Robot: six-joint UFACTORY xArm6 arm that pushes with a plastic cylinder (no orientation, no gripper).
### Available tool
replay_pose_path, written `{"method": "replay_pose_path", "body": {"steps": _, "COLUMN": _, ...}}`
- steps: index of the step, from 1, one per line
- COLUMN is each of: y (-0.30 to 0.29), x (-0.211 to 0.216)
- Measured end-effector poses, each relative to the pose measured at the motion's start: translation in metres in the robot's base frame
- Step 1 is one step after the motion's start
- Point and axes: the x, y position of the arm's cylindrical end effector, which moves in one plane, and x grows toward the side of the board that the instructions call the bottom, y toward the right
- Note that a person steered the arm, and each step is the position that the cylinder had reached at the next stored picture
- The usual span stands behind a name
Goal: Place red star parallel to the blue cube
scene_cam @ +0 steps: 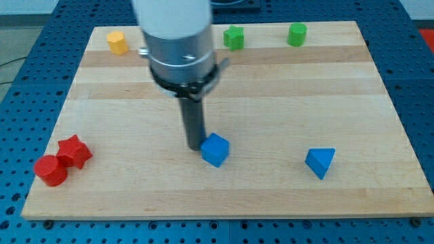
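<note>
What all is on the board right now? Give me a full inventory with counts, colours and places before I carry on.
red star: 1, red, near the view's left edge, lower part of the board
red cylinder: 1, red, touching the star at its lower left
blue cube: 1, blue, centre of the board, lower half
blue triangular block: 1, blue, the view's lower right
orange block: 1, orange, the view's top left
green star-like block: 1, green, top edge, right of centre
green cylinder: 1, green, top edge, further right
wooden board: 1, light wood, on a blue table
my tip: 1, dark rod, right beside the blue cube on its left, far from the red star
</note>
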Motion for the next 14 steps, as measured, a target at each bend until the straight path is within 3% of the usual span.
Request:
{"method": "replay_pose_path", "body": {"steps": 1, "y": 0.031, "x": 0.005}}
{"method": "replay_pose_path", "body": {"steps": 2, "y": 0.002, "x": -0.048}}
{"method": "replay_pose_path", "body": {"steps": 3, "y": -0.097, "x": -0.096}}
{"method": "replay_pose_path", "body": {"steps": 4, "y": -0.218, "x": -0.086}}
{"method": "replay_pose_path", "body": {"steps": 5, "y": -0.271, "x": -0.074}}
{"method": "replay_pose_path", "body": {"steps": 7, "y": -0.272, "x": 0.010}}
{"method": "replay_pose_path", "body": {"steps": 8, "y": -0.233, "x": 0.025}}
{"method": "replay_pose_path", "body": {"steps": 10, "y": -0.211, "x": 0.012}}
{"method": "replay_pose_path", "body": {"steps": 12, "y": -0.119, "x": -0.005}}
{"method": "replay_pose_path", "body": {"steps": 13, "y": -0.130, "x": -0.049}}
{"method": "replay_pose_path", "body": {"steps": 14, "y": -0.111, "x": -0.044}}
